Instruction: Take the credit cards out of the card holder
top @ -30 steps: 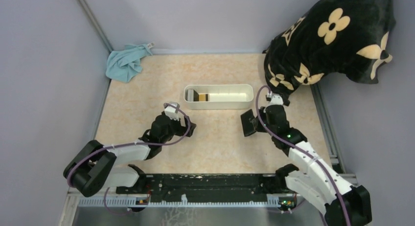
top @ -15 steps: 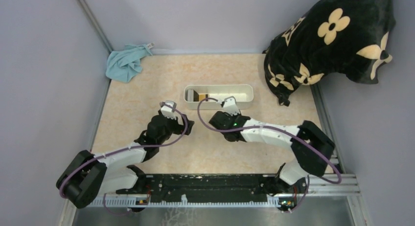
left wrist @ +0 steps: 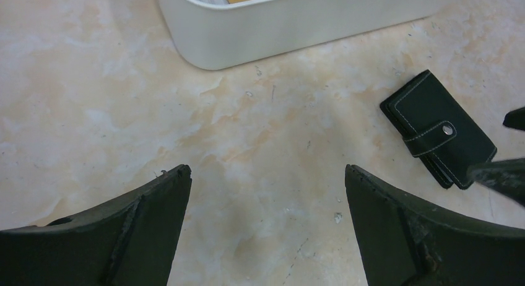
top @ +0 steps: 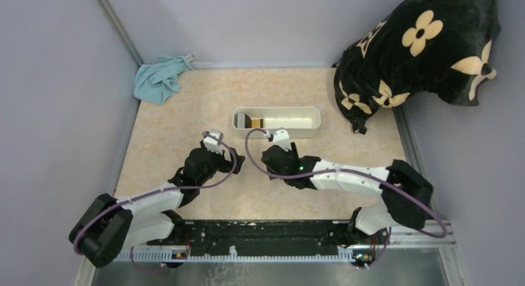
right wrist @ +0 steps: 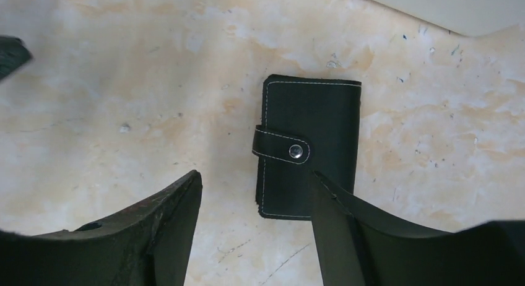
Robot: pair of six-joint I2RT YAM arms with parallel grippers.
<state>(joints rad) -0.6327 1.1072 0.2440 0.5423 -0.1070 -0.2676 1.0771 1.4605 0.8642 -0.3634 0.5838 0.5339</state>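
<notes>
Partly filled white tray point(left wrist: 297, 26), card holder point(right wrist: 309, 131) clasped

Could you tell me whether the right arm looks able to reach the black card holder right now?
Probably yes: the right tool is open over the closed card holder, which lies flat with nothing covering it.

One small black stitched leather card holder point(right wrist: 309, 156) lay on the single beige marbled tabletop point(top: 179, 122), shut by one strap with one metal snap. There was one white oblong plastic tray point(top: 306, 132); the flat pieces at its left end were too close-packed to count. One crumpled light-blue cloth point(top: 160, 78) and one black flower-patterned cushion point(top: 427, 44) were present. Two white-and-black arms, the left arm point(top: 148, 199) and the right arm point(top: 347, 177), each carried one pair of jaws.
</notes>
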